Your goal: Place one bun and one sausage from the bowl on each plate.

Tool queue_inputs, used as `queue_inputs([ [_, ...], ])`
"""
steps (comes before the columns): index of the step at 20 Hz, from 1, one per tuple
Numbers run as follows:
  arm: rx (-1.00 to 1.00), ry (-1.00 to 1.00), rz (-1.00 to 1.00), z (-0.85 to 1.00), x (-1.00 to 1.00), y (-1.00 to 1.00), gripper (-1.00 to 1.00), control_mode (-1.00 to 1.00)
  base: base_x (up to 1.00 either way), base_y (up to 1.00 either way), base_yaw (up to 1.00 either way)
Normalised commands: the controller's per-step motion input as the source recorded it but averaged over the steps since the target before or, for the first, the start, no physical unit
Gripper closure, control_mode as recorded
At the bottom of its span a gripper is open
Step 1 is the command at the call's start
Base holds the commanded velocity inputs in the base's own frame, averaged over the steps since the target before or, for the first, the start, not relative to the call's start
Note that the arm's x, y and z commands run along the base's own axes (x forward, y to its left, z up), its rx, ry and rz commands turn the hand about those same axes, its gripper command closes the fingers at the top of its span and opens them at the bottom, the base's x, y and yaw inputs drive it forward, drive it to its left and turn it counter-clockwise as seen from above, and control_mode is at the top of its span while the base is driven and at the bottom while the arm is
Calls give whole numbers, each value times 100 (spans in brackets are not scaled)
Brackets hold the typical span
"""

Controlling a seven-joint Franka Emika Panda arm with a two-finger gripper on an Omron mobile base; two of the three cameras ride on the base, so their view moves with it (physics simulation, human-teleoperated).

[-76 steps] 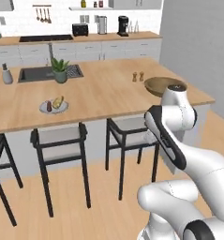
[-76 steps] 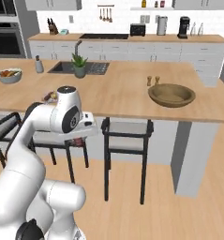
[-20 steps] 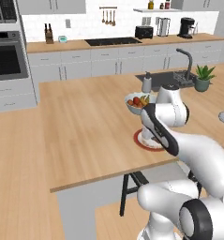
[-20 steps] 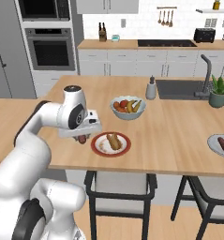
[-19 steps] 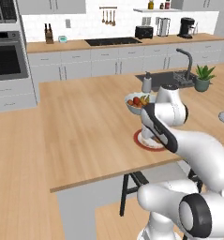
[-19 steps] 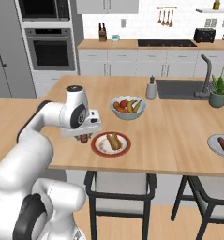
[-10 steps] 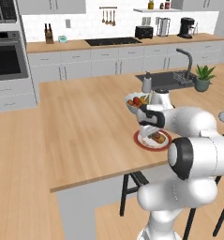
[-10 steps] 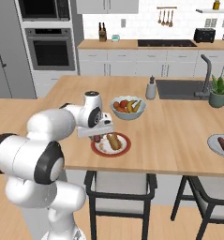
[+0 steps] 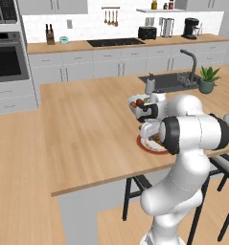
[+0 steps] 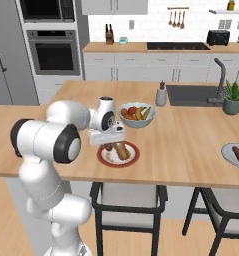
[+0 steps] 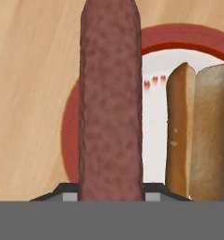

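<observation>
My gripper [image 10: 108,143] is shut on a dark red sausage [image 11: 111,103] and holds it just above the left part of a red-rimmed white plate [image 10: 133,161] at the counter's near edge. A brown bun [image 10: 123,150] lies on that plate, right beside the sausage; in the hand view the bun [image 11: 197,131] sits to the right inside the plate's red rim [image 11: 179,37]. A second plate [image 10: 227,149] at the far right carries a sausage [image 10: 238,154]. The bowl is out of view.
A white bowl of coloured fruit [image 10: 136,114] stands just behind the near plate. Farther back are a soap bottle [image 10: 161,95], the sink faucet [image 10: 220,80] and a potted plant [image 10: 234,97]. Stools [image 10: 126,200] stand under the counter edge.
The arm has swung forward and down, bringing the held sausage from beside the plate to just over it next to the bun. Bun, plates and fruit bowl stayed put.
</observation>
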Motion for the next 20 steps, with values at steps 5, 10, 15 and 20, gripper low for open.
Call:
queue_inputs([
  [5,0,-2,0,-36,-1,-15,100,-100,0,0,0],
  [10,0,-4,0,-21,0,0,100,-100,0,0,0],
  [15,0,-5,0,-10,8,0,100,-100,0,0,0],
  [20,1,0,0,0,32,0,-100,-100,0,0,0],
])
